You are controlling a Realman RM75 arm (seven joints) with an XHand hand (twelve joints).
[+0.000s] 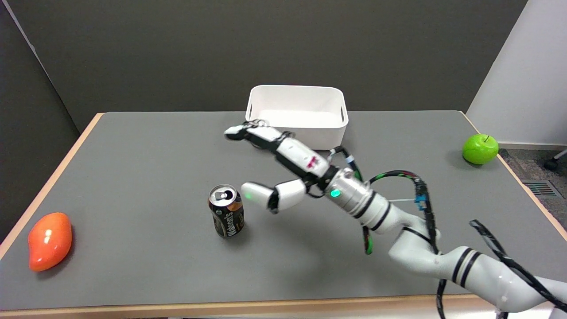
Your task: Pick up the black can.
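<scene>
A black can [226, 211] with white lettering stands upright on the grey table, left of centre. My right hand [283, 168] hovers just right of it, reaching in from the lower right. Its fingers are spread wide and hold nothing. The thumb tip [254, 193] is close beside the can's top rim, and whether it touches is unclear. The long fingers [257, 132] stretch up and away toward the back, well clear of the can.
A white bin [297, 116] sits at the back centre, just behind the outstretched fingers. A green apple [480, 149] lies near the right edge. An orange mango-shaped fruit [49, 240] rests at the front left corner.
</scene>
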